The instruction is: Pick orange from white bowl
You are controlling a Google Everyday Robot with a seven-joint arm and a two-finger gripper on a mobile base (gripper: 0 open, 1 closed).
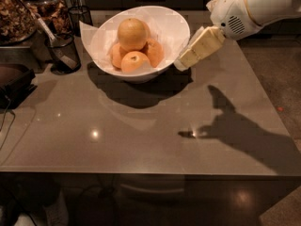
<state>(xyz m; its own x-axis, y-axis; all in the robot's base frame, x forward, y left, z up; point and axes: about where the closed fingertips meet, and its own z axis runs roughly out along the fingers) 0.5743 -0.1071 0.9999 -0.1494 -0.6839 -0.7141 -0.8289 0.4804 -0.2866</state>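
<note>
The orange (131, 33), the largest and palest round fruit, sits on top of three smaller deeper-orange fruits (134, 60) inside the white bowl (175, 27). The bowl is glossy with a slanted pointed rim and stands at the back middle of the grey table. My gripper (182, 63) comes in from the upper right on a white arm. Its cream fingers hang just outside the bowl's right rim, a little lower than the orange and to its right. It holds nothing.
Dark wire-mesh cups (62, 52) stand left of the bowl, one with a utensil in it. A container of brown snacks (16, 18) and a dark tray (14, 81) are at the far left. The table's front edge (141, 173) runs near the bottom.
</note>
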